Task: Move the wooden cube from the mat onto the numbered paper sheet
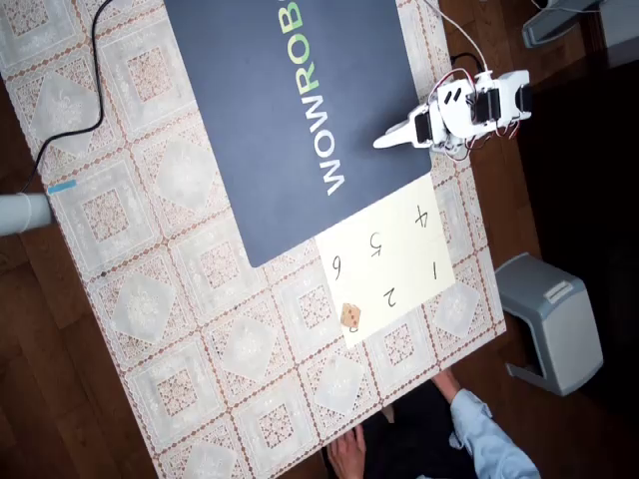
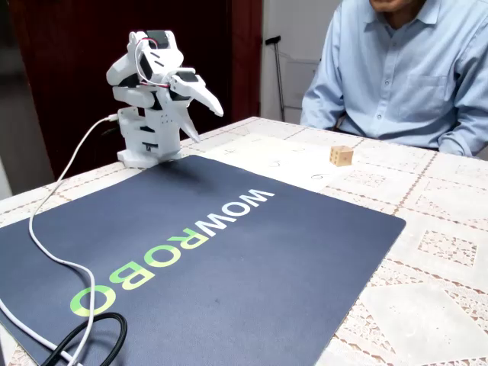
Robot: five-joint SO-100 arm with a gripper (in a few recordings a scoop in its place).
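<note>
My arm (image 2: 149, 99) is folded up on its white base at one side of the surface, right at the edge of the mat (image 1: 290, 110). My fingers (image 1: 391, 140) point out over the mat's corner in the overhead view; in the fixed view they (image 2: 206, 103) hang in the air, tips slanting down, well apart from everything. They are a bit over half open w/ nothing between them. The wooden cube (image 1: 350, 316) sits on the numbered paper sheet (image 1: 399, 249), at the sheet's corner nearest the person, just beside the digit 6 and the 2; in the fixed view the cube (image 2: 341, 155) stands flat on the far end of the pale sheet (image 2: 282, 164), well apart from my fingers. Sheet lies w/ one side tucked against the mat's edge; can't tell whether it overlaps. Digits 1, 2, 4, 5, 6 readable from overhead; a mark right by the cube is too small to read. Mat is navy w/ WOWROBO lettering, lying on a lace tablecloth (image 1: 180, 329). White cable (image 2: 53, 229) runs from my base across the mat. A person in a light blue shirt (image 2: 412, 69) sits behind the surface, near the cube; a hand (image 1: 347, 454) rests at the surface edge in the overhead view.
</note>
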